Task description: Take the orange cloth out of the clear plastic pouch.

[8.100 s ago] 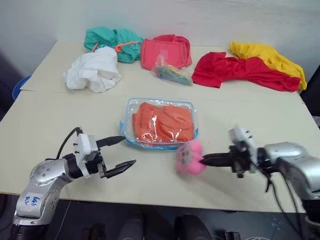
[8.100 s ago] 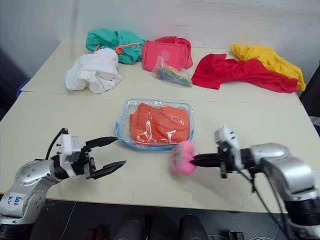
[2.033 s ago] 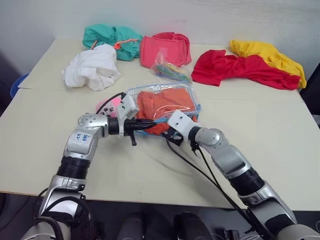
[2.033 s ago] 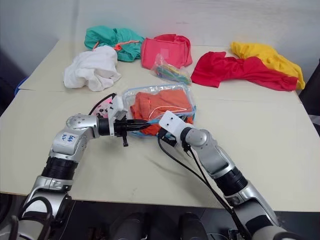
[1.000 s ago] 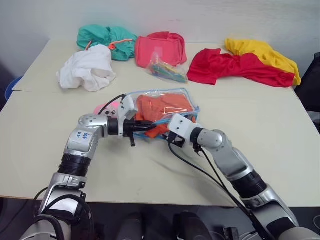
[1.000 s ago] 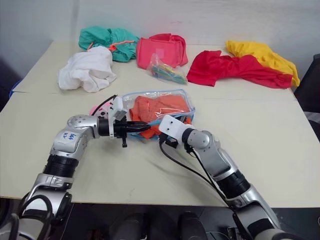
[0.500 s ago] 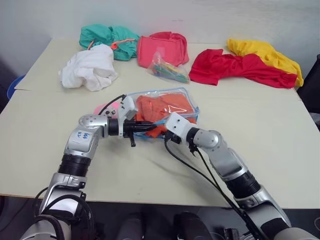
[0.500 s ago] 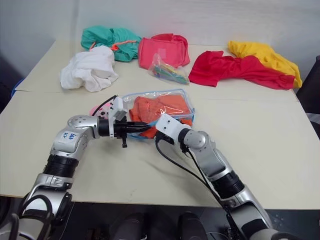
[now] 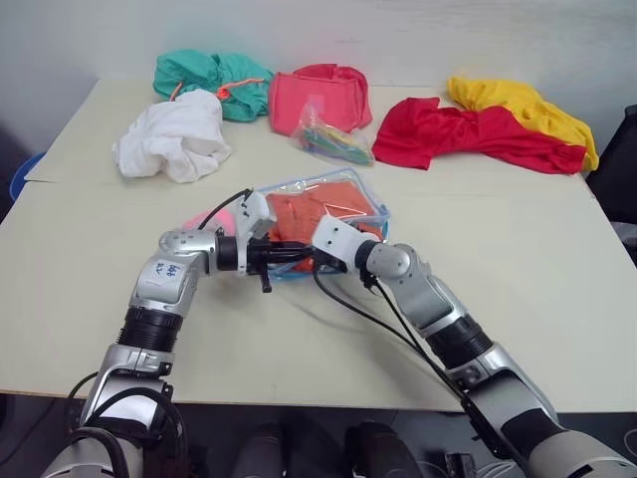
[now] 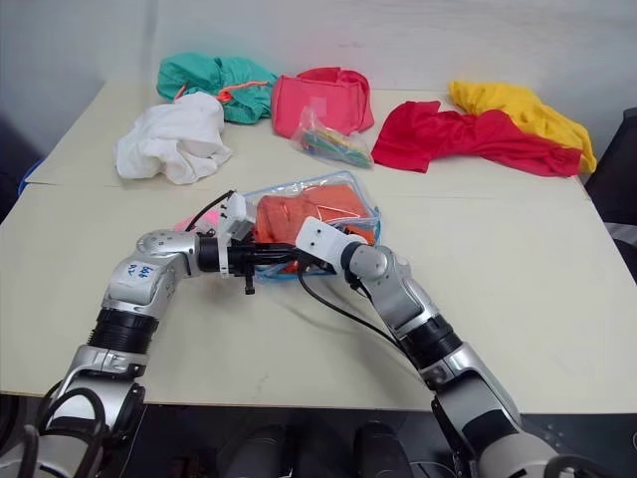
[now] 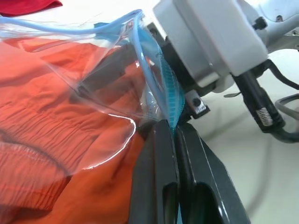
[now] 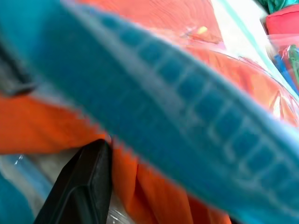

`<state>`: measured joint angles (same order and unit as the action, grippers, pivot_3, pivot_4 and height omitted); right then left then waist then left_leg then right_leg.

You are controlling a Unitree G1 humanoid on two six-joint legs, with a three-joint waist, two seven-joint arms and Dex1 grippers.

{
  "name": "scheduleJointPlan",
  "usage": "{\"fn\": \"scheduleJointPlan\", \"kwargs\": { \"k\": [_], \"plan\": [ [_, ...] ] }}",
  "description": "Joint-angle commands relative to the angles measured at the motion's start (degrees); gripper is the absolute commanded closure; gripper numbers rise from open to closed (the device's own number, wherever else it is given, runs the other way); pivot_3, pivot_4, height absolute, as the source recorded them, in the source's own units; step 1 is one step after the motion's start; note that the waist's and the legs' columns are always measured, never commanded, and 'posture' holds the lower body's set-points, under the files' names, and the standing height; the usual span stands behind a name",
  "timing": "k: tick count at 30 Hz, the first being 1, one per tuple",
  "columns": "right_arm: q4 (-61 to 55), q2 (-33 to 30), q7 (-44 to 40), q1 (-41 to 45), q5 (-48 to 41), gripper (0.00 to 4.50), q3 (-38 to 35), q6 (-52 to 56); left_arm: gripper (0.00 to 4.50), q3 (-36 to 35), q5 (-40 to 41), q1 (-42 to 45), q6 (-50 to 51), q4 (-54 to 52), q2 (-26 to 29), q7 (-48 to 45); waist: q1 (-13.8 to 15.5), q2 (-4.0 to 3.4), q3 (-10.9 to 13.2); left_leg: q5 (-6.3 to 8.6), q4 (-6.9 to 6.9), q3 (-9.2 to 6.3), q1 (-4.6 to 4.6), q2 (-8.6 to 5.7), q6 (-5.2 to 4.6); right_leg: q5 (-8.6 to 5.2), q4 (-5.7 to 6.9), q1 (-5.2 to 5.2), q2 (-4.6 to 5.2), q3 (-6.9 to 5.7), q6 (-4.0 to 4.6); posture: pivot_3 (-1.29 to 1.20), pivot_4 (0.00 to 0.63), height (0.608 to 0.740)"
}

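Far left on the worktop [image 9: 90,289] a white cloth [image 9: 171,136] lies crumpled, with a teal cloth [image 9: 204,74] behind it, both well apart from the work; nearer the front, the left gripper [image 11: 176,135] is clenched on the light-blue zipper trim of the clear plastic pouch [image 9: 363,192], pinning the near edge of the mouth so the opening gapes, and it has kept that hold in the same spot over the last second; the orange cloth [image 9: 323,211] is still inside the pouch, bunched toward the mouth, at the middle of the worktop; just right of the pinned edge the right gripper [image 10: 291,262] has pushed further in at the mouth than a second ago, its white wrist housing now closer to the left gripper; in the right wrist view one black finger [image 12: 81,186] lies against orange fabric under the zipper trim, but the other finger is hidden, so whether this gripper has the cloth I cannot tell; by my reading the reach-in step is nearly made and the pull-out has not begun; behind the pouch lie a coral-pink cloth [image 9: 318,95] and a small clear bag [image 9: 333,142] of colourful bits; further right a red garment [image 9: 468,134] and, far right, a yellow cloth [image 9: 518,108].
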<state>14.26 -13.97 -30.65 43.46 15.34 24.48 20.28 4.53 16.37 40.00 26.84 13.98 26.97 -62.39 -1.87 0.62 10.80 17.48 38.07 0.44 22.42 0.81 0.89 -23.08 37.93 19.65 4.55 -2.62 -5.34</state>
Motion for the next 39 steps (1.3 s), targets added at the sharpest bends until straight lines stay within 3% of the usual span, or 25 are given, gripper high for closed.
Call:
{"fn": "scheduleJointPlan", "kwargs": {
  "k": [1, 7, 10, 12, 15, 19, 22, 33, 36, 39],
  "plan": [
    [4.64, 0.24, -0.99, 0.47, -0.03, 2.79, -0.26, -0.62, 4.50, -0.14, 1.78, 1.12, 0.02, -1.34, -0.72, -0.91, 0.02, 0.00, 0.00, 0.00, 0.00, -0.01, -0.02, 0.00, 0.00, 0.00, 0.01, -0.02, 0.00, 0.00, 0.00, 0.00, 0.150, 0.740],
    [5.57, -0.74, -0.21, 1.66, -0.01, 4.49, -1.30, -6.16, 4.50, -0.82, 2.12, 0.82, 0.71, -1.48, -1.19, -0.18, 0.10, 0.00, 0.00, 0.00, 0.04, -0.01, -0.02, -0.01, 0.00, 0.00, 0.02, -0.04, 0.02, 0.01, 0.00, 0.00, 0.150, 0.740],
    [1.36, -2.60, -2.14, -0.26, -2.03, 4.49, -2.75, -9.91, 4.50, -2.19, 2.90, 0.19, 1.92, -2.34, -2.04, 2.05, 0.23, 0.00, 0.00, 0.00, 0.05, -0.02, 0.00, -0.02, 0.00, 0.00, 0.02, -0.03, 0.03, 0.01, 0.00, 0.00, 0.150, 0.740],
    [-4.98, -3.93, -7.89, -3.06, -7.81, 4.49, -4.64, -11.43, 4.50, -3.60, 3.97, 0.04, 3.54, -2.62, -2.74, 4.01, 0.28, 0.00, 0.00, 0.00, 0.04, -0.04, 0.05, -0.02, -0.01, 0.00, 0.00, -0.01, 0.03, 0.00, 0.00, 0.00, 0.150, 0.740],
    [-15.17, -5.99, -14.74, -7.16, -16.74, 4.49, -8.81, -7.16, 4.50, -4.98, 5.07, -0.46, 5.49, -3.42, -3.17, 6.26, 0.27, 0.00, 0.00, 0.01, 0.02, -0.06, 0.12, -0.02, -0.02, 0.00, -0.03, 0.02, 0.02, -0.01, 0.00, 0.00, 0.150, 0.740],
    [-30.91, -13.56, -28.75, -15.03, -33.64, 4.49, -13.49, 1.75, 4.50, -5.70, 5.73, -0.81, 7.00, -3.79, -2.95, 7.96, 0.47, 0.00, 0.00, 0.02, 0.00, -0.09, 0.14, -0.01, -0.03, 0.00, -0.09, -0.01, 0.01, -0.03, 0.00, 0.00, 0.150, 0.740],
    [-36.51, -19.08, -30.98, -20.14, -39.18, 4.49, -17.18, 7.24, 4.50, -5.57, 6.32, -1.13, 7.50, -4.20, -2.55, 8.22, 0.51, 0.01, 0.00, 0.03, 0.01, -0.10, 0.13, -0.02, -0.06, 0.00, -0.21, -0.10, 0.01, -0.04, 0.00, 0.00, 0.150, 0.740],
    [-46.90, -32.23, -31.76, -41.46, -47.26, 4.49, -36.27, 9.49, 4.50, -5.22, 6.73, -1.59, 6.78, -3.98, -0.93, 7.54, 1.24, 0.01, 0.01, 0.03, 0.05, -0.05, 0.12, -0.02, -0.06, 0.00, -0.30, -0.18, 0.01, -0.01, 0.00, 0.00, 0.150, 0.740],
    [-41.96, -35.48, -33.38, -51.40, -39.82, 4.49, -42.88, 0.37, 4.50, -5.05, 6.37, -1.42, 5.84, -3.18, -0.50, 6.94, 2.04, 0.02, 0.00, 0.05, 0.05, -0.02, 0.11, -0.05, -0.10, 0.00, -0.36, -0.23, 0.01, 0.00, 0.00, 0.00, 0.150, 0.740],
    [-33.79, -35.11, -32.29, -54.15, -35.48, 4.49, -46.13, -9.84, 4.50, -4.78, 6.56, -1.33, 5.57, -2.97, -0.47, 6.48, 2.30, 0.03, 0.01, 0.08, 0.09, 0.04, 0.09, -0.10, -0.18, 0.00, -0.42, -0.30, 0.03, 0.05, -0.01, 0.00, 0.150, 0.740]
  ]
}}
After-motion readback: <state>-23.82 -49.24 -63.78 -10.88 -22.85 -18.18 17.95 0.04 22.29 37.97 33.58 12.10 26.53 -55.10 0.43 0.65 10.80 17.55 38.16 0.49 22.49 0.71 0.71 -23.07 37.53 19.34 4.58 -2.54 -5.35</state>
